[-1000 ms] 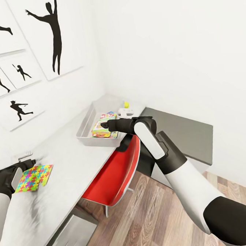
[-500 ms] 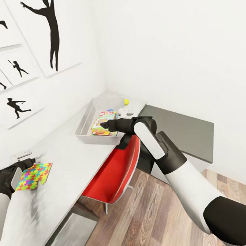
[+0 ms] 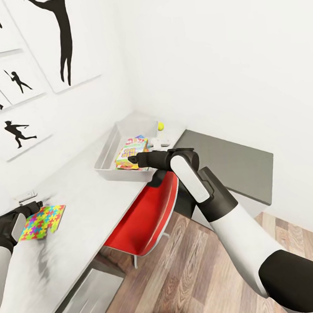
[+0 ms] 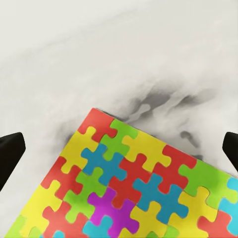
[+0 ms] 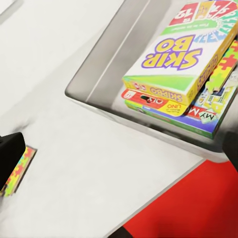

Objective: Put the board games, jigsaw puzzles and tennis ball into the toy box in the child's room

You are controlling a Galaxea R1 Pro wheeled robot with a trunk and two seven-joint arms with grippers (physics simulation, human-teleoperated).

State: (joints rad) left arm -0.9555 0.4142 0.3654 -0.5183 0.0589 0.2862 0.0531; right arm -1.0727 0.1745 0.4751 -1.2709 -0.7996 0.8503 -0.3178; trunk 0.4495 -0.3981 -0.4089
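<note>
Camera shifted; puzzle (image 4: pixel 134 183) btwn left fingers (image 4: pixel 10 151).

White walls, silhouette posters (image 3: pixel 25 53), red chair (image 3: pixel 147 222), dark-topped cabinet (image 3: pixel 231 163), wood floor (image 3: pixel 193 275)

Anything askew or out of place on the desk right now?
One jigsaw puzzle lies on the table by the left gripper, outside the toy box. The tennis ball also sits outside it. The stacked board games look untidy, not damaged.
</note>
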